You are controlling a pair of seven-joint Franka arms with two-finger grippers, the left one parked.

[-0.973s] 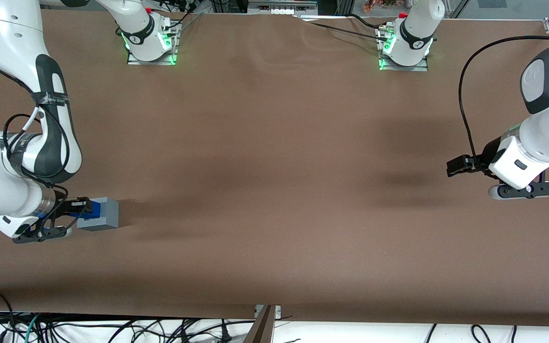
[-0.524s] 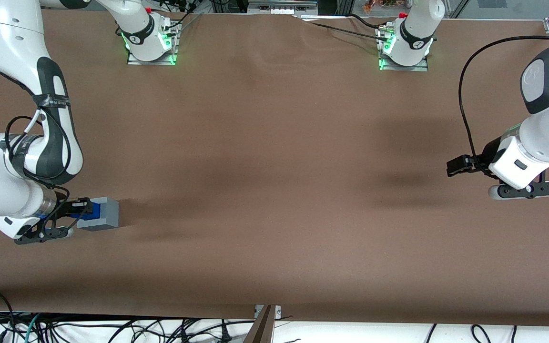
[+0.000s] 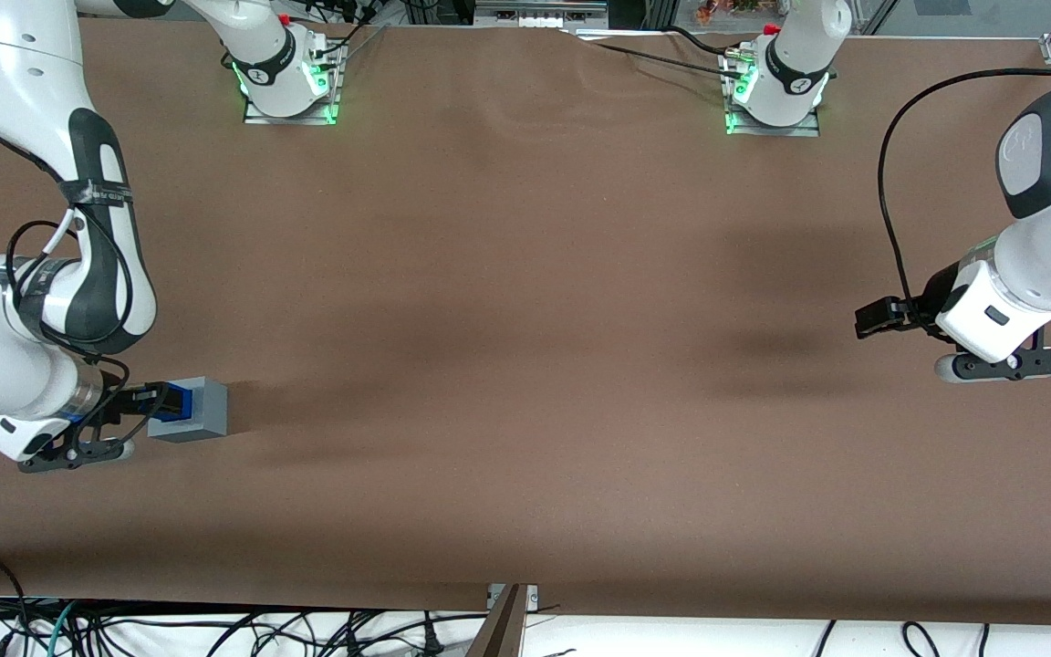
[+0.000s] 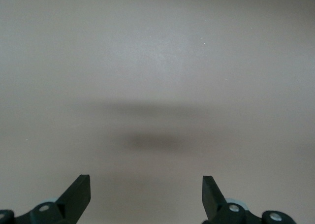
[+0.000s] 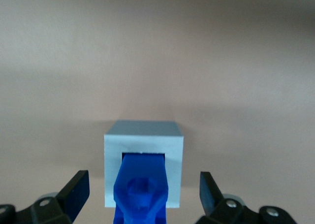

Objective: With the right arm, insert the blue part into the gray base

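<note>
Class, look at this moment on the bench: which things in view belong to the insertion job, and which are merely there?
Belonging to the job:
- blue part, sitting in the socket
- gray base, toward the working arm's end of the table
- gripper, open, its fingers either side of the blue part, not touching it

Merely there:
- brown table cover
- cables along the table's near edge

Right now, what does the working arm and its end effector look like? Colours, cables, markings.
The right arm is white and jointed, with dark-gray sections, a black tape band and a thin looped black cable at the wrist. Its end effector, above the gray base and blue part, has two black fingers, spread open.
</note>
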